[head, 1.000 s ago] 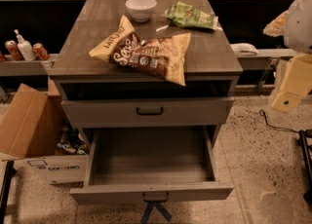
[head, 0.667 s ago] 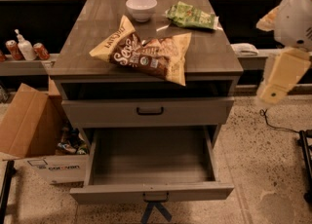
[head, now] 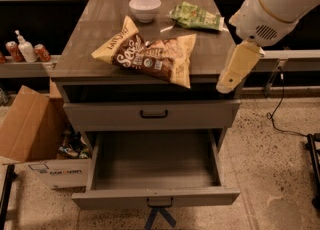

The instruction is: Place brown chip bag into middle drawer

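The brown chip bag [head: 152,56] lies flat on the cabinet top near its front edge, dark brown in the middle with yellow-tan ends. The middle drawer [head: 155,197] is pulled fully out below it and its inside is empty; its front panel has a dark handle with blue tape strips crossing beneath. My gripper [head: 234,70] hangs from the white arm at the upper right, beside the cabinet's right front corner. It is higher than the cabinet top, to the right of the bag and apart from it. It holds nothing that I can see.
A white bowl [head: 145,8] and a green chip bag [head: 196,16] sit at the back of the cabinet top. A shut drawer with a plain black handle [head: 154,114] lies above the open one. A cardboard box [head: 30,124] stands at the left, and cans and a bottle [head: 25,50] on a low shelf.
My arm has come in from the right edge and moved left, bringing the gripper close to the cabinet's right front corner. The bag and the drawers have not moved.
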Robot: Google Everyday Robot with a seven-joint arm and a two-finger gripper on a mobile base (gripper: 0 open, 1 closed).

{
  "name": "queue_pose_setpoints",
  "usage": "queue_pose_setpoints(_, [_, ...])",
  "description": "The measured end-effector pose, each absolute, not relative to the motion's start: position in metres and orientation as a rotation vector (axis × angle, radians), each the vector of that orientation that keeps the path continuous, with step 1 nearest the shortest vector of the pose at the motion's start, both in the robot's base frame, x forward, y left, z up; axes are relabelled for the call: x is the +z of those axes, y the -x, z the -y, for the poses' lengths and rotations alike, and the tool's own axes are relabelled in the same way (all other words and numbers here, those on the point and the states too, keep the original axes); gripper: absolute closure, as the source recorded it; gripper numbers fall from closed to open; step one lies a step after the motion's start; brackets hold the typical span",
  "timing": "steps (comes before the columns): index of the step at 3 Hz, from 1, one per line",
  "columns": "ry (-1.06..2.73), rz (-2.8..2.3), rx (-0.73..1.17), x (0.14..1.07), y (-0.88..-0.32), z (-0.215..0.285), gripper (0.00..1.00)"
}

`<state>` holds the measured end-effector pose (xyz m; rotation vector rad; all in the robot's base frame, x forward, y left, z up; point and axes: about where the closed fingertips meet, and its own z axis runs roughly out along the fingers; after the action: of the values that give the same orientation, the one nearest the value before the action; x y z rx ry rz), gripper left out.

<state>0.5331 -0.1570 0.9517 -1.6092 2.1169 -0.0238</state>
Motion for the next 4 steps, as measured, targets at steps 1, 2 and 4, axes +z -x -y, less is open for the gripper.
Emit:
queue_pose_setpoints(1, [1.609, -2.116, -0.024, 0.952, -0.533, 0.157, 0.0])
queue_pose_setpoints(2, [1.593, -2.048, 0.009, 0.951, -0.565, 0.132, 0.0])
queue_pose_setpoints(4, [1.643, -1.918, 0.045, 0.946, -0.645, 0.048, 0.0])
